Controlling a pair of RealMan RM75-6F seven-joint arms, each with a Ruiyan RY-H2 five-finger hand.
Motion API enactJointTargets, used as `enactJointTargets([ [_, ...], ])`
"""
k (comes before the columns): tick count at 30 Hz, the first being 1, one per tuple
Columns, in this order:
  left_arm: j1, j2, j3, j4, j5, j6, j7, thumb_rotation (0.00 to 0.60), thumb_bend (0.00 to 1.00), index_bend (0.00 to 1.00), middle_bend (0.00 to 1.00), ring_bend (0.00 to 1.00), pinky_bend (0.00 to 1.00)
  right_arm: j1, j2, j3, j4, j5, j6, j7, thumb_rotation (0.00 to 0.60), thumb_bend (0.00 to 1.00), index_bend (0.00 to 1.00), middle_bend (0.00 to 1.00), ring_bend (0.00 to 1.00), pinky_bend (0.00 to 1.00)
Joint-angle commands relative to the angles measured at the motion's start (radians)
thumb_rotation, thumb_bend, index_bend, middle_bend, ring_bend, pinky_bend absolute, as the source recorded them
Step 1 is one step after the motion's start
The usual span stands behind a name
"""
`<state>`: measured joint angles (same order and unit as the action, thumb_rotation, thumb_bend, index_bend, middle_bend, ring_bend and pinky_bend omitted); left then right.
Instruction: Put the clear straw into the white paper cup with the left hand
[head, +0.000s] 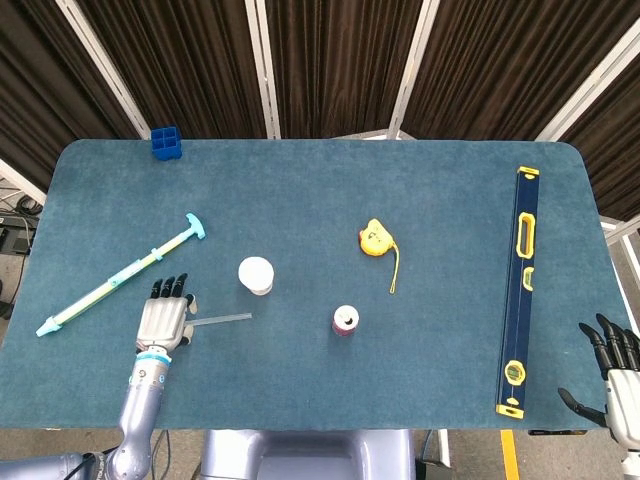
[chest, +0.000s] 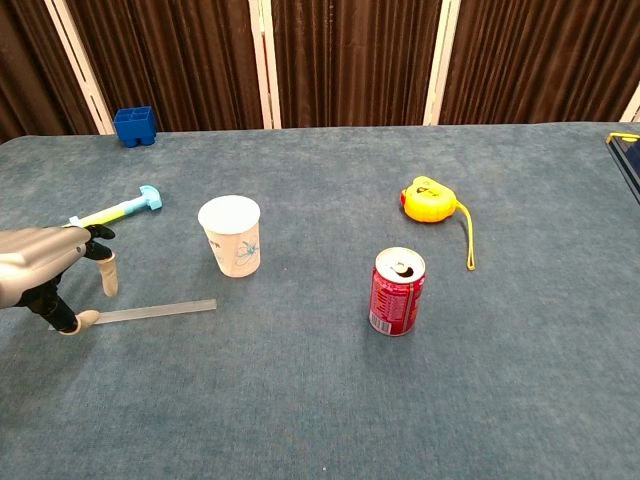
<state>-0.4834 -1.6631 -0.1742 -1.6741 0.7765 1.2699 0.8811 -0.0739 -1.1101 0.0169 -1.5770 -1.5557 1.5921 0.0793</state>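
Observation:
The clear straw lies flat on the blue table, left of and nearer than the white paper cup, which stands upright. My left hand hovers over the straw's left end with its fingers apart and pointing mostly forward, holding nothing. That end of the straw is hidden under the hand in the head view. My right hand hovers open at the table's front right corner, far from the straw.
A green and teal pump rod lies diagonally behind the left hand. A red soda can stands right of the cup. A yellow tape measure, a blue spirit level and a small blue holder lie further off.

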Motion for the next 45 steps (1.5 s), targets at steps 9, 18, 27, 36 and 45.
enactJointTargets([
  [9,-0.029,-0.045,0.010,0.048,-0.019,-0.004,-0.007,0.600,0.42,0.41,0.00,0.00,0.00,0.000,0.000,-0.001,0.003,-0.004,0.002,0.006,0.600,0.15,0.09,0.00,0.00,0.00],
  [18,-0.044,-0.089,0.014,0.089,-0.017,0.004,-0.025,0.600,0.42,0.45,0.00,0.00,0.00,0.001,0.001,-0.002,0.005,-0.007,0.002,0.011,0.600,0.15,0.09,0.00,0.00,0.00],
  [27,-0.048,-0.124,0.027,0.125,-0.012,0.011,-0.036,0.600,0.42,0.51,0.00,0.00,0.00,0.002,0.001,-0.003,0.007,-0.009,0.001,0.018,0.600,0.15,0.09,0.00,0.00,0.00],
  [36,-0.042,-0.120,0.035,0.122,0.023,0.026,-0.063,0.600,0.45,0.53,0.00,0.00,0.00,0.002,0.000,-0.003,0.008,-0.010,0.004,0.015,0.600,0.15,0.09,0.00,0.00,0.00],
  [45,-0.030,-0.062,0.038,0.051,0.069,0.046,-0.093,0.600,0.45,0.53,0.00,0.00,0.00,0.002,-0.001,-0.003,0.008,-0.010,0.005,0.015,0.600,0.15,0.09,0.00,0.00,0.00],
])
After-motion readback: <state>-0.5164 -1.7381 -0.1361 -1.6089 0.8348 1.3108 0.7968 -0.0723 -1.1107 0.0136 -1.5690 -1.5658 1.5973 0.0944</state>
